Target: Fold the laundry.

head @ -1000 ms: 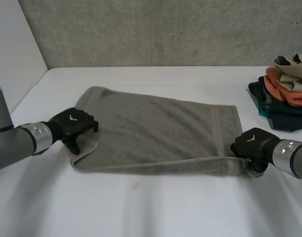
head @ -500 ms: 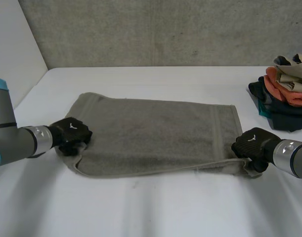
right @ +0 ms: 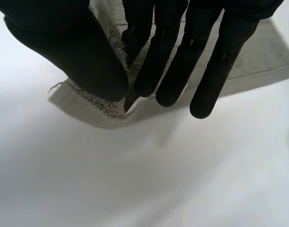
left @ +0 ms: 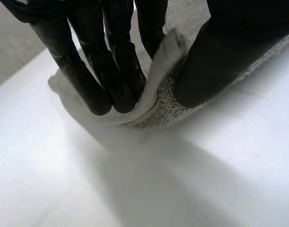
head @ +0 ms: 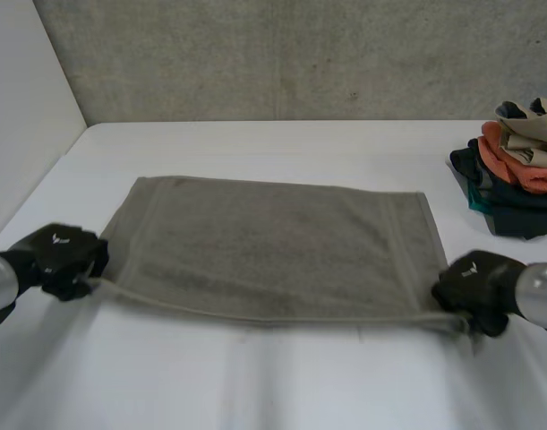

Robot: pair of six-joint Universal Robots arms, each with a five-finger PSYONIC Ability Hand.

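Observation:
A grey towel (head: 273, 246) lies spread out in a single layer across the middle of the white table (head: 282, 385), its near edge pulled taut between both hands. My left hand (head: 63, 260) pinches the near left corner; in the left wrist view its fingers (left: 111, 80) and thumb clamp the towel corner (left: 158, 101). At the near right corner, my right hand (head: 474, 287) holds the cloth too. The right wrist view has the thumb (right: 83, 61) and fingers pinching that corner (right: 99, 104) just above the table.
A pile of mixed clothes (head: 515, 175) in orange, beige, dark blue and teal sits at the table's far right. A grey wall (head: 300, 54) runs behind the table, and a white panel (head: 22, 116) stands at the left.
The left hand closed on the towel's near left corner and pulled it outward to the left. The right hand drew its corner slightly nearer, so the near edge now runs straight.

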